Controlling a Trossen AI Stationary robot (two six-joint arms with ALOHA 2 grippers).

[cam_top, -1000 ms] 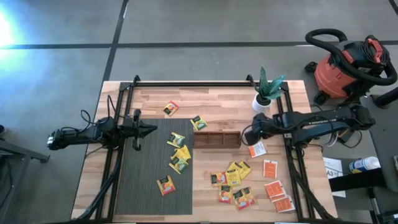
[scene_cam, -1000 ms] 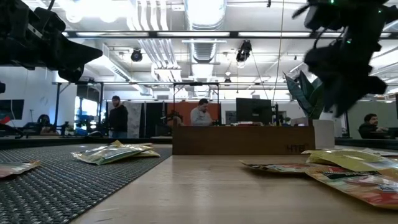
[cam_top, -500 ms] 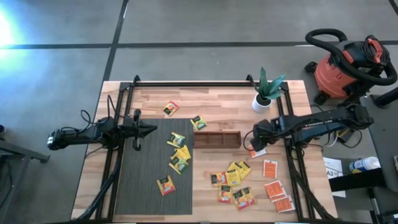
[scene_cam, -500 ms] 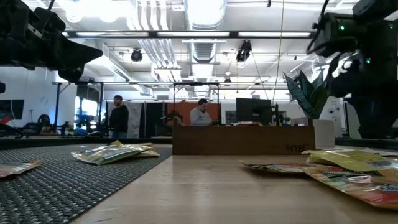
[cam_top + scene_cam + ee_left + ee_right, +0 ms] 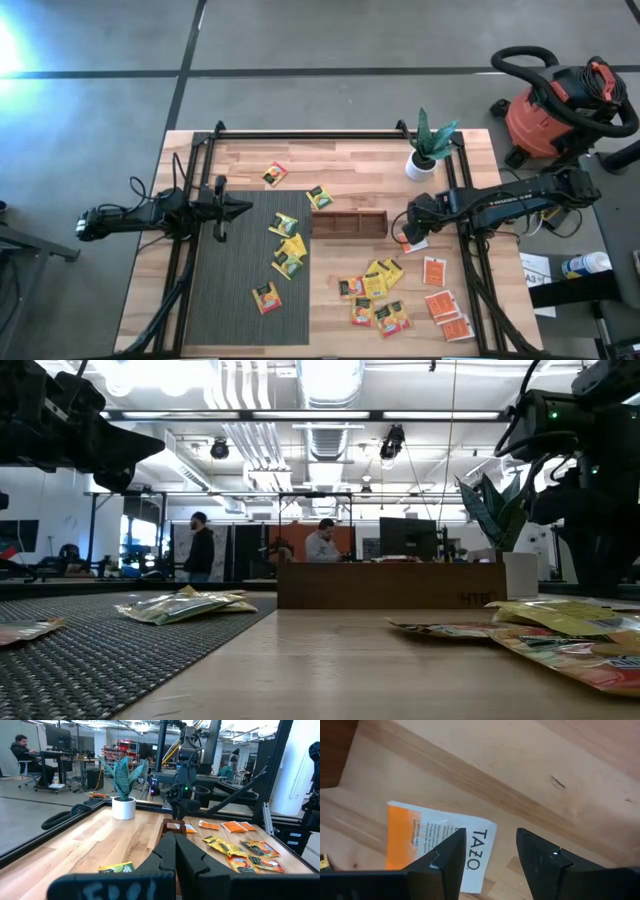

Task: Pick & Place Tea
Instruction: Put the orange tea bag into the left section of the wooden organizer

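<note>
Wooden planks are making up the bench [image 5: 340,165], and a dark ribbed mat [image 5: 240,290] is lying on its left part. Next biggest, a small green plant in a white pot [image 5: 422,160] is standing at the far right of the bench. A brown wooden tray [image 5: 348,223] is sitting near the middle. The left tool [image 5: 243,208] is hanging over the far edge of the mat with its two fingers pressed together and nothing in them. The right tool [image 5: 408,232] is pointing down just right of the tray, its fingers partly open over a white and orange tea sachet [image 5: 437,840] lying flat on the wood. Other tea sachets are lying about: yellow ones [image 5: 285,245] on the mat, more yellow ones [image 5: 375,285] on the wood, orange ones [image 5: 442,303] to the right.
</note>
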